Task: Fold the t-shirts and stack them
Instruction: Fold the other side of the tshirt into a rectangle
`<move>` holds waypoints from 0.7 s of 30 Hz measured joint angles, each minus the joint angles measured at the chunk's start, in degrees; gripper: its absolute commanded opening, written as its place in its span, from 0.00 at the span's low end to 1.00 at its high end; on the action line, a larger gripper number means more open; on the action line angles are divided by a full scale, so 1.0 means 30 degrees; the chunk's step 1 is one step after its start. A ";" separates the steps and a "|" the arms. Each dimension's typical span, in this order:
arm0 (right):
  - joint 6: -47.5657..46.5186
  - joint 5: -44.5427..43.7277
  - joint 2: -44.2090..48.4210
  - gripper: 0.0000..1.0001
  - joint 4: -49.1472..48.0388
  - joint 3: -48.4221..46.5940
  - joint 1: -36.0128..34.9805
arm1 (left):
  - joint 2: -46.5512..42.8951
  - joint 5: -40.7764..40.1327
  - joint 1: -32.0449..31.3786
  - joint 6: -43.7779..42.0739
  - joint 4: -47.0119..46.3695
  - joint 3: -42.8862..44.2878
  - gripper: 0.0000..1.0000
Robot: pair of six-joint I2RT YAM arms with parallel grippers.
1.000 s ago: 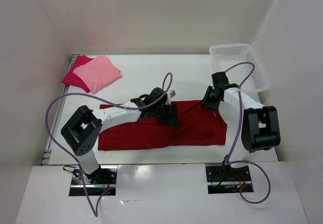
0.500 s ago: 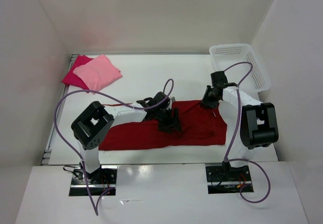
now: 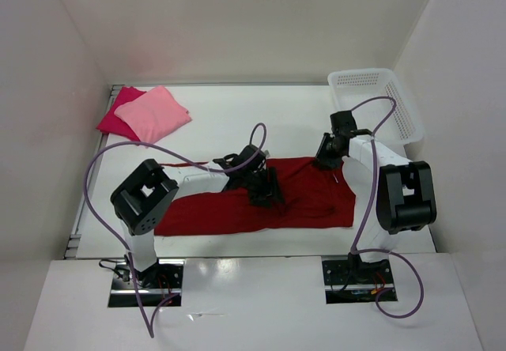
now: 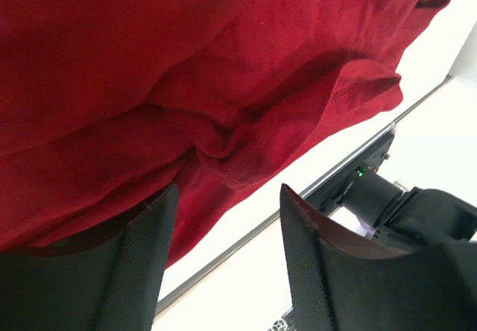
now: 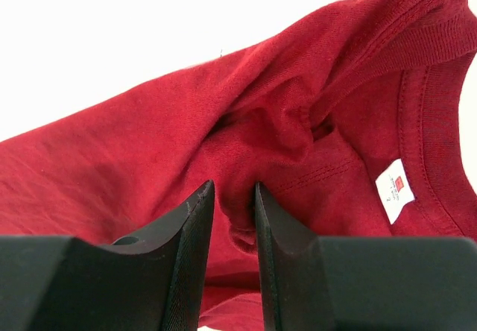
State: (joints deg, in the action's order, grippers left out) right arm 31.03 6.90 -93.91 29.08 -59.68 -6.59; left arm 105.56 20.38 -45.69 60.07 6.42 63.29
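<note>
The dark red t-shirt (image 3: 205, 213) lies spread and wrinkled across the near half of the table. My left gripper (image 3: 266, 190) hovers low over its middle. In the left wrist view this gripper (image 4: 229, 189) is open, with a bunched hem fold (image 4: 238, 148) just beyond its fingertips. My right gripper (image 3: 326, 158) is at the shirt's far right corner. In the right wrist view it (image 5: 233, 186) is partly open around a fold of red cloth near the collar and its white label (image 5: 395, 189). The light pink t-shirt (image 3: 154, 114) lies folded on the crimson-pink t-shirt (image 3: 117, 118) at the back left.
A white mesh basket (image 3: 375, 102) stands at the back right against the wall. White walls close in the table on three sides. A metal rail (image 4: 283, 215) runs along the table's near edge, with the right arm's base (image 4: 402, 204) in front of it.
My left gripper has come down a little over the red shirt, and its elbow swung right. My right gripper has closed in on the cloth fold without moving away.
</note>
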 measured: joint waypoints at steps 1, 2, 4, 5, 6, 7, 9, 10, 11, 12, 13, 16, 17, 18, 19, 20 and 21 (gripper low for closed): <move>0.0000 0.0022 0.0015 0.34 0.0000 0.0000 0.0000 | -0.0029 -0.0080 0.0000 0.0197 -0.0124 -0.0109 0.60; -0.0007 0.0058 0.0029 0.34 0.0000 0.0000 0.0000 | -0.0044 -0.0146 -0.0022 0.0423 -0.0204 -0.0175 0.60; 0.0000 0.0175 0.0080 0.34 0.0000 0.0000 0.0000 | -0.0044 -0.0233 -0.0080 0.0685 -0.0321 -0.0226 0.58; 0.0000 0.0211 0.0124 0.34 0.0000 0.0000 0.0000 | -0.0036 -0.0233 -0.0124 0.0794 -0.0357 -0.0226 0.57; 0.0000 0.0240 0.0153 0.34 -0.0007 0.0000 0.0000 | -0.0044 -0.0233 -0.0153 0.0991 -0.0415 -0.0226 0.57; 0.0000 0.0284 0.0204 0.34 -0.0007 0.0000 0.0000 | -0.0044 -0.0233 -0.0204 0.1078 -0.0481 -0.0226 0.55; 0.0000 0.0313 0.0299 0.34 -0.0015 0.0000 0.0000 | -0.0044 -0.0233 -0.0306 0.1202 -0.0619 -0.0226 0.55; 0.0000 0.0328 0.0328 0.34 -0.0015 0.0000 0.0000 | -0.0036 -0.0233 -0.0350 0.1260 -0.0670 -0.0226 0.53; 0.0000 0.0350 0.0342 0.34 -0.0022 0.0000 0.0000 | -0.0036 -0.0233 -0.0379 0.1392 -0.0714 -0.0226 0.53; 0.0000 0.0357 0.0372 0.34 -0.0022 0.0000 0.0000 | -0.0036 -0.0226 -0.0379 0.1501 -0.0743 -0.0226 0.52; 0.0000 0.0357 0.0386 0.34 -0.0022 0.0000 0.0000 | -0.0044 -0.0219 -0.0452 0.1545 -0.0765 -0.0226 0.50; 0.0000 0.0321 0.0408 0.34 -0.0036 0.0000 0.0000 | 0.0000 -0.0182 -0.0532 0.1610 -0.0903 -0.0219 0.46; 0.0000 0.0277 0.0408 0.34 -0.0036 0.0000 0.0000 | 0.0044 -0.0124 -0.0568 0.1610 -0.1027 -0.0219 0.42; 0.0000 0.0233 0.0408 0.34 -0.0036 0.0000 0.0000 | 0.0117 -0.0029 -0.0619 0.1617 -0.1158 -0.0219 0.38; 0.0000 0.0160 0.0408 0.29 -0.0044 0.0000 0.0000 | 0.0182 0.0058 -0.0678 0.1625 -0.1260 -0.0219 0.27; -0.0007 0.0102 0.0408 0.28 -0.0051 0.0000 0.0000 | 0.0233 0.0160 -0.0714 0.1690 -0.1319 -0.0219 0.22; 0.0007 0.0036 0.0408 0.27 -0.0058 0.0000 0.0000 | 0.0277 0.0240 -0.0743 0.1617 -0.1377 -0.0219 0.18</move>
State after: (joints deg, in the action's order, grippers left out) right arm 31.05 7.01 -92.68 28.91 -59.68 -6.59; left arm 106.39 21.10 -47.92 64.93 2.28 62.63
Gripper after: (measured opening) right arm 0.295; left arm 0.253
